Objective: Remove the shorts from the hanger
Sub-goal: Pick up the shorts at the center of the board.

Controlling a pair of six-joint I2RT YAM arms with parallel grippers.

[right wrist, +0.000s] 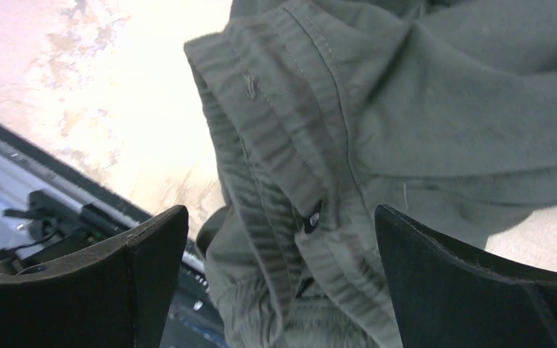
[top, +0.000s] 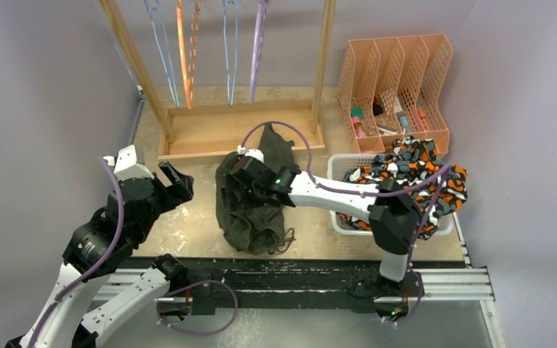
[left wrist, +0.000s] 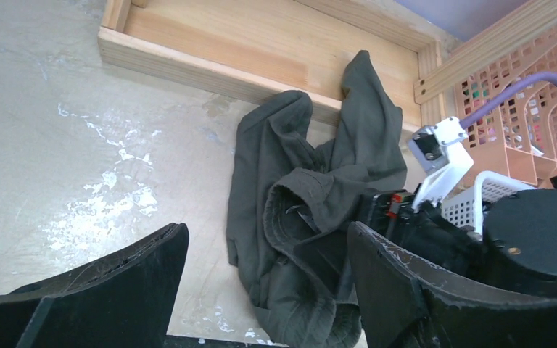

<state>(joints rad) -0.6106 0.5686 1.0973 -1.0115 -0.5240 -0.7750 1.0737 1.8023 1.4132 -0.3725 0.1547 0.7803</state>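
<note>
— Right jaws?

— The right gripper stands wide, its two black fingers well apart and nothing pinched between them. It hangs just over the olive-green shorts, above the ribbed waistband, where a small dark eyelet shows. Whether a fingertip grazes the cloth I cannot tell.

— And the left?

— The left gripper is wide too, and holds nothing. It sits apart from the cloth, out to the left and above the table, pointing across toward the shorts and the other arm's wrist.

— Where do the shorts lie?

— In a rumpled heap on the table near its middle, waistband folded over itself. One leg runs away from the arms and rests against the base of the wooden rack — its tip lies up on the board. The drawstring trails out at the near right edge of the heap.

— Anything else about?

— Coloured hangers hang inside the rack's frame. To the right stands a white basket with the orange-black-white camo shorts piled in it, spilling over its far right rim. Behind the basket is a peach mesh file organizer holding small odds and ends, too small to name.
</note>
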